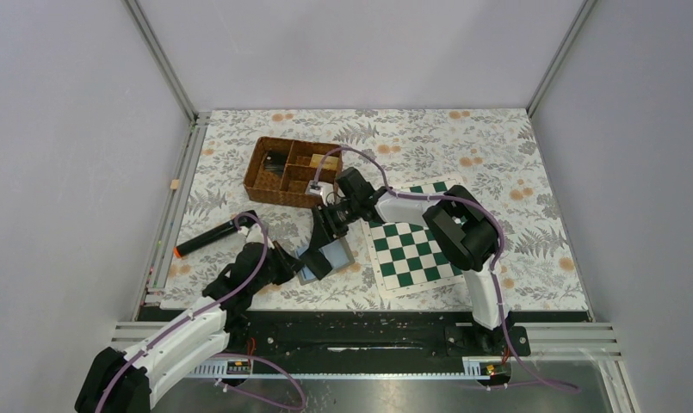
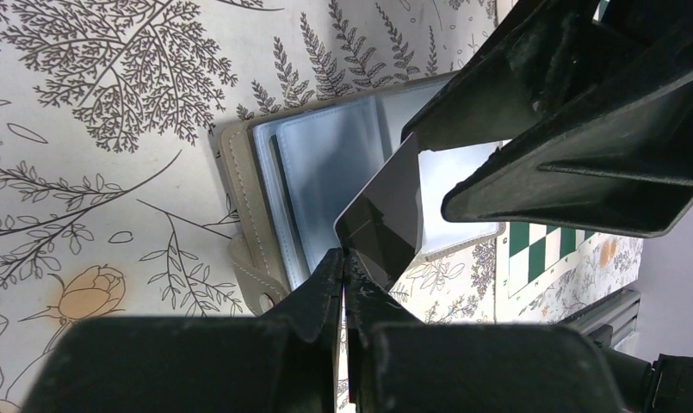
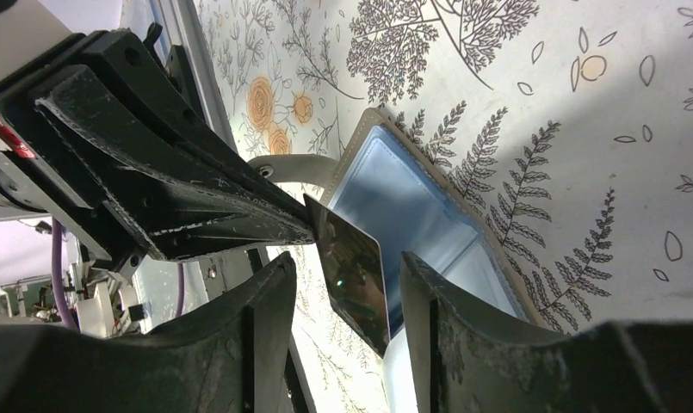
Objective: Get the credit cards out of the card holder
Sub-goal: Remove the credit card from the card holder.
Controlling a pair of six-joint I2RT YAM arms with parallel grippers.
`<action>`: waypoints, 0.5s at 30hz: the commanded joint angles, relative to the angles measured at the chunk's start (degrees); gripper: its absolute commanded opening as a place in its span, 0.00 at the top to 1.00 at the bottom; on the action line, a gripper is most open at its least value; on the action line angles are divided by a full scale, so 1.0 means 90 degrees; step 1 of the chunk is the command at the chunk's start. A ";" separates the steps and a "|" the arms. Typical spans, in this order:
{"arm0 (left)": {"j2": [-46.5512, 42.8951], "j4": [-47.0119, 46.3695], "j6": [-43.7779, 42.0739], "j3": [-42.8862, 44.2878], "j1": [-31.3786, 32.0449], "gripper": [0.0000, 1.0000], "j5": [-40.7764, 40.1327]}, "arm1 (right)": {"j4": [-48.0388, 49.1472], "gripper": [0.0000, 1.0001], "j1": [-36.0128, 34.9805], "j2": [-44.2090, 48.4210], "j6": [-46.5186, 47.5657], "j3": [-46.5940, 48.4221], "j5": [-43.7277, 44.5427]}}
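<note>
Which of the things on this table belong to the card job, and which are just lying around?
Job: card holder, dark card, left gripper pinching it, right gripper open around it.
Lying about: wicker basket, chessboard mat, black tube with orange tip.

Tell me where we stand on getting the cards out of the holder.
Done: the card holder lies open on the table, its light blue inside showing. In hand: the left tool pinches a corner of a dark card tilted up from the holder; the right tool straddles it, open. Left: setting this card down; none lies out in the top view. Whether more cards sit inside, I cannot tell.
</note>
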State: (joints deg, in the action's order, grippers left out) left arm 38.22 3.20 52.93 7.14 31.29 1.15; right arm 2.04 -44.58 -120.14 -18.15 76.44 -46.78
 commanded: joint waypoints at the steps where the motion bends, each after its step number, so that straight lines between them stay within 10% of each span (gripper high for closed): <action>1: 0.0031 -0.0317 -0.0104 0.0220 -0.0030 1.00 0.0098 | -0.0122 0.45 -0.0076 -0.0110 0.0272 0.0244 -0.0340; 15: -0.0218 -0.0171 -0.0012 0.0239 -0.0032 1.00 0.0047 | 0.0182 0.69 -0.0184 0.0090 0.0354 0.0044 -0.1069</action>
State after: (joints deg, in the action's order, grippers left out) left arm 37.91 3.70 52.75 7.14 31.27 1.32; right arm 1.19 -45.28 -121.32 -15.62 76.88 -50.85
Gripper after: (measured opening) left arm 0.006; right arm 0.381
